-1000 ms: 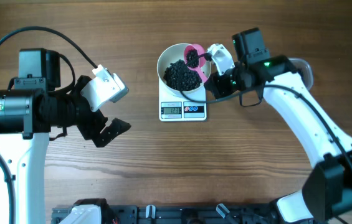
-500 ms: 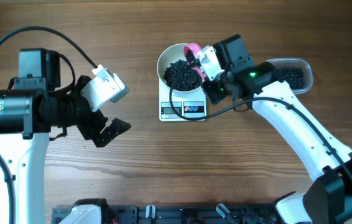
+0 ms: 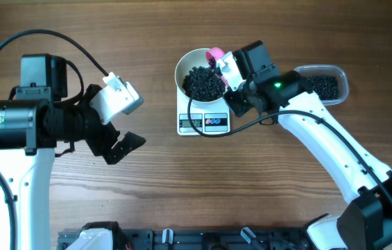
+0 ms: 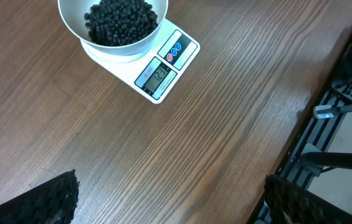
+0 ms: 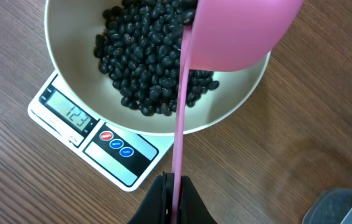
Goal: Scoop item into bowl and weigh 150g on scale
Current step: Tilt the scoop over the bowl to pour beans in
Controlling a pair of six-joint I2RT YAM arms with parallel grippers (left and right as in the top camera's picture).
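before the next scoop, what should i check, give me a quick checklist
1. Grip: right hand shut on the handle of the pink scoop: ok
2. Scoop cup over the bowl, tipped: ok
3. Bowl seated on the scale, beans inside: ok
4. Display at 150: looks like 123, not ok
5. Scoop emptied: the cup still has beans in it, not ok
6. Left hand open and apart from the scale: ok
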